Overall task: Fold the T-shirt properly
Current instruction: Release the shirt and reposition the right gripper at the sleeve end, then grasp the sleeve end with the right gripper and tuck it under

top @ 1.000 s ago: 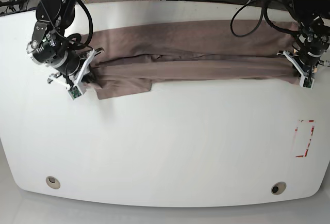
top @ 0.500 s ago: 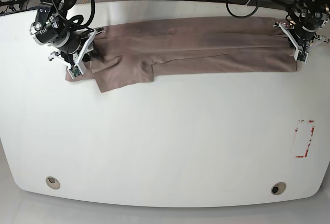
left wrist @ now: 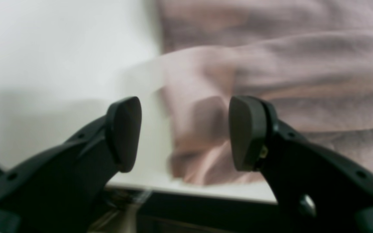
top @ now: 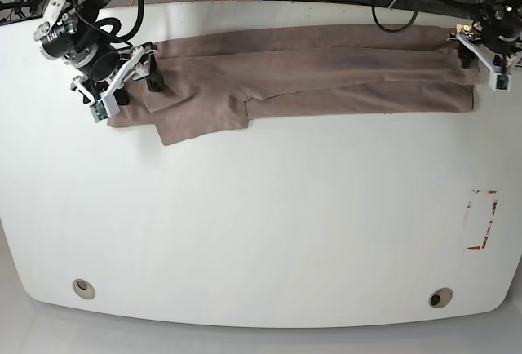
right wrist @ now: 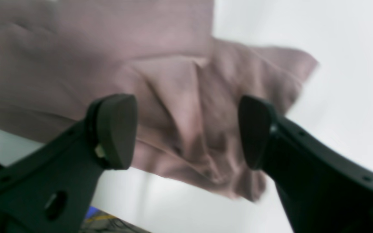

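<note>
The white table (top: 261,232) carries the T-shirt (top: 310,73) as a long folded band along its far edge, long axis running side to side, now lying higher toward that edge than a second ago. A sleeve flap (top: 200,121) juts toward the near edge by the table's left end. Both the left gripper (left wrist: 184,134) and right gripper (right wrist: 188,129), clamped on the cloth a second ago, now stand spread with nothing between their pads; the wrist views are blurred.

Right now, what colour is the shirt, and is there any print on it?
The shirt is plain dusty mauve-brown with no visible print; the base view shows it best.
</note>
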Robot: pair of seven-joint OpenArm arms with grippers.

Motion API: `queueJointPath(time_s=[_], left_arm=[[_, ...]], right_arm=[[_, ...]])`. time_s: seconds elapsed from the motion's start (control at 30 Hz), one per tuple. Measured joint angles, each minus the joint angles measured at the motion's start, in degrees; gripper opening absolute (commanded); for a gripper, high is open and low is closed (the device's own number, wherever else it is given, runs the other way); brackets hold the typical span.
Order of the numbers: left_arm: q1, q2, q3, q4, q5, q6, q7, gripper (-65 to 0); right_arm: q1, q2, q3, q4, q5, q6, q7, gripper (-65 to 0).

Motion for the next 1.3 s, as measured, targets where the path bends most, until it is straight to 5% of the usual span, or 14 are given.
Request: queueJointPath(time_s=[0.13,0.4,0.6,0.93,1.17,1.3], left_arm=[[-1.64,-1.99,-5.33,-0.20,-6.03,0.39,6.38,-25.4],[-2.86,-4.50,-5.31,-12.37,-13.20,0.28,5.92,-25.4],[-4.66,-4.50,-4.92,-17.31,-14.51,0.39,5.55,-25.4],[-5.99,-4.48,-4.92,-17.92,-14.49,0.39,5.31,-25.4],[-5.88,-4.83,-4.94,-17.92,-14.43,0.39,5.20,-25.6],[-6.01,-4.87,-4.94,-17.92,-14.47,0.39,5.18,-25.6]], right_arm=[[0.02,0.04,-1.40,-1.95,4.81,0.02,0.07,-30.8],[1.07,-0.98,-7.19,-6.75,5.73,0.00,0.28,-42.2],[4.00,-0.74,-7.10,-13.35,4.87,0.02,-0.02,-42.5],[3.89,8.17,-5.33,-17.94,2.75,0.00,3.52,-42.0],[4.20,9.07,0.96,-13.60,2.43,0.00,1.31,-41.2],[9.22,7.02,-0.17,-13.00,2.08,0.02,-1.46,-30.9]])
